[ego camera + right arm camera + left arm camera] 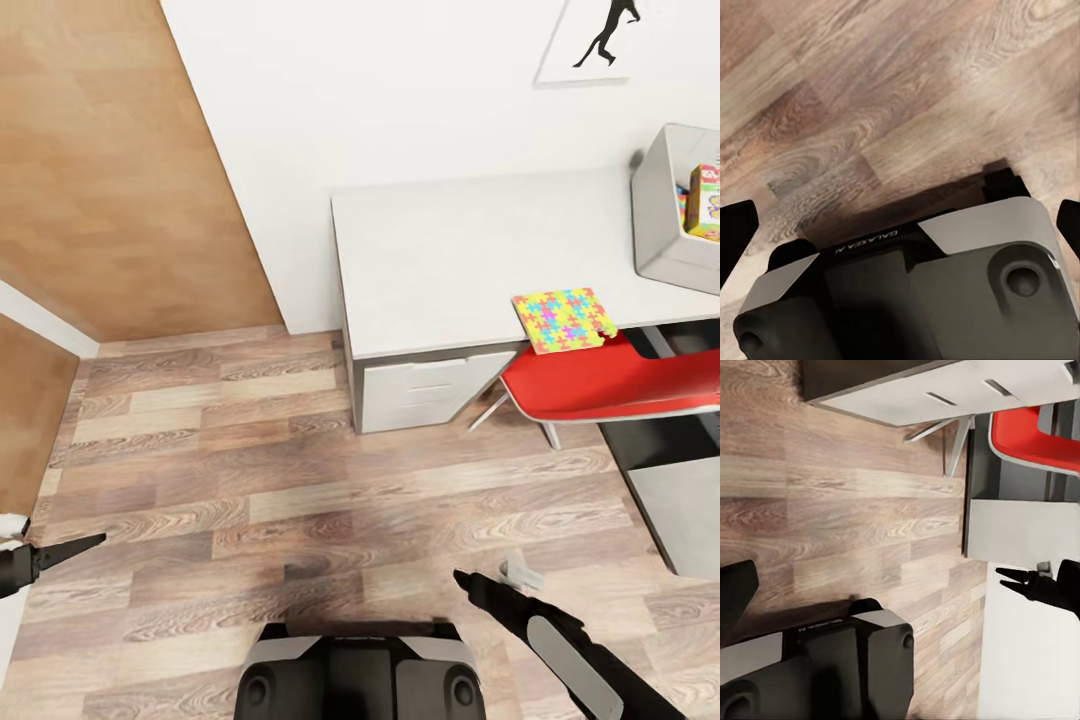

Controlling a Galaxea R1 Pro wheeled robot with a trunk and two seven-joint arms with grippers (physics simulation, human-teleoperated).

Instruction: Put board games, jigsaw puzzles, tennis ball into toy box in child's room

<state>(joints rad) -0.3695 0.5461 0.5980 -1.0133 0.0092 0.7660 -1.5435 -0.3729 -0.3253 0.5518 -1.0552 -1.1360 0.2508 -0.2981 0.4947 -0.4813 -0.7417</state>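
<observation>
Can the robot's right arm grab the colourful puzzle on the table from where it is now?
Probably not yet. The right gripper hangs low over the wooden floor, far short of the jigsaw puzzle at the table edge, with the red chair in between.

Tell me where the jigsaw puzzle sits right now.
In the head view, the jigsaw puzzle lies flat at the front edge of the table, right of centre, just above the red chair and left of the toy box.
</observation>
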